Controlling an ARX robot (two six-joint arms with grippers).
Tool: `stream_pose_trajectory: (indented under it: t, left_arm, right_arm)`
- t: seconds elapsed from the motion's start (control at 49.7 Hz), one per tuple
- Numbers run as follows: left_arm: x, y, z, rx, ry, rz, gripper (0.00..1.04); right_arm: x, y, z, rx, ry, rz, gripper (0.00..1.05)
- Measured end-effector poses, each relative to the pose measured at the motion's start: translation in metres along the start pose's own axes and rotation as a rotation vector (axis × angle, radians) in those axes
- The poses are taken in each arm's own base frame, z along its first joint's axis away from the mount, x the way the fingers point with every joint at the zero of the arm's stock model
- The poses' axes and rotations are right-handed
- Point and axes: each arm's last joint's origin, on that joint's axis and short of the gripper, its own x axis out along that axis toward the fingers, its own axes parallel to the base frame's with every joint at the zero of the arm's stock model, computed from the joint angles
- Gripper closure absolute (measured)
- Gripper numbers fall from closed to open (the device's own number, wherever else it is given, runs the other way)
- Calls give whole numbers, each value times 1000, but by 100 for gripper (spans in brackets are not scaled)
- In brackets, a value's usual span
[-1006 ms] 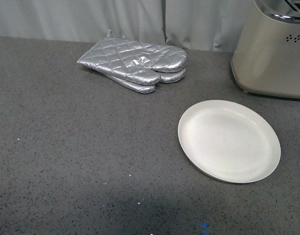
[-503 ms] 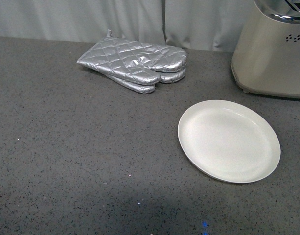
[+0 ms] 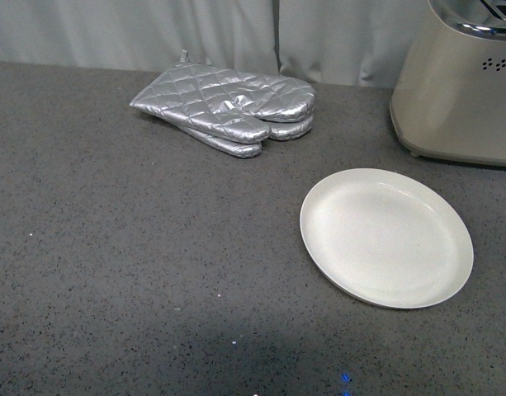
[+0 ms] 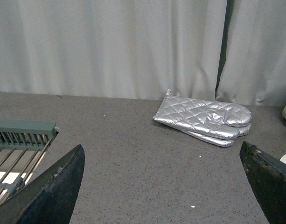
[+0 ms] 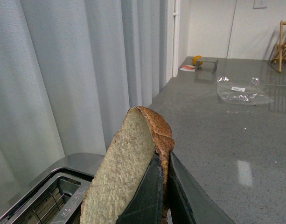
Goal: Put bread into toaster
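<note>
In the right wrist view my right gripper (image 5: pixel 164 158) is shut on the bread (image 5: pixel 126 163), a light-brown speckled slice with a darker crust, held on edge between the two dark fingers. The toaster's chrome slotted top (image 5: pixel 49 198) lies just beyond and below the slice. In the front view the cream-beige toaster (image 3: pixel 459 91) stands at the far right; neither arm shows there. In the left wrist view my left gripper (image 4: pixel 163 184) is open and empty above the grey counter.
A round white plate (image 3: pixel 386 237) lies empty in front of the toaster. Silver quilted oven mitts (image 3: pixel 228 107) lie at the back, also in the left wrist view (image 4: pixel 203 119). A green wire rack (image 4: pixel 19 144) sits beside the left gripper. Grey curtains hang behind.
</note>
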Motion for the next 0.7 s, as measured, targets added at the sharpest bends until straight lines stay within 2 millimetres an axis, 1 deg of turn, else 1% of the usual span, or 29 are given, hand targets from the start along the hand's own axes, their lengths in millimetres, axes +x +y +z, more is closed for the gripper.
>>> stream_pose_trajectory:
  t: [0.664,0.684,0.704]
  left_arm:
    - [0,0,0,0,0,0,7]
    - [0,0,0,0,0,0,7]
    - [0,0,0,0,0,0,7]
  right_arm:
    - [0,0,0,-1,0,0,104]
    - [0,0,0,-2,0,0,103]
    - [0,0,0,-3,0,0,97]
